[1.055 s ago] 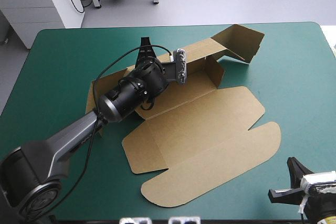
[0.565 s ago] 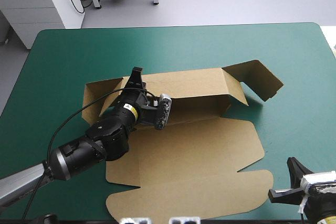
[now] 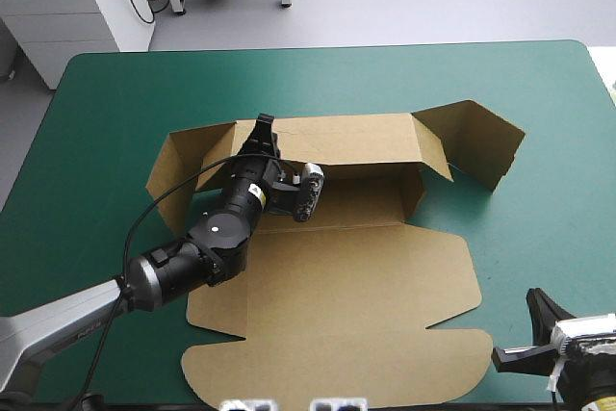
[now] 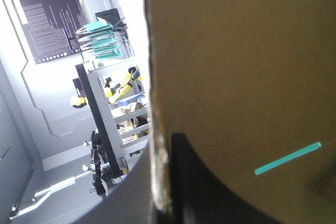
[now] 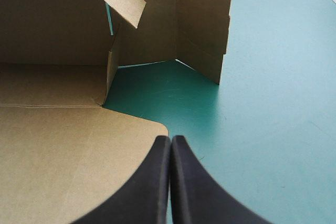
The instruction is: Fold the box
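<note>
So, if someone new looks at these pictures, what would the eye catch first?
First the brown box, a large cut sheet in the middle of the teal-green table, its far wall raised and its lid flat toward the near edge. Next the left gripper, shut on the top edge of that far wall near its left end. The right gripper sits shut at the table's near right corner, beside the lid's corner.

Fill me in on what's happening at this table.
The left gripper is shut on the far wall of the brown box, holding it upright on the teal-green table. The lid lies flat toward the near edge. The right gripper is shut and idle near the table's near right corner, clear of the box.
</note>
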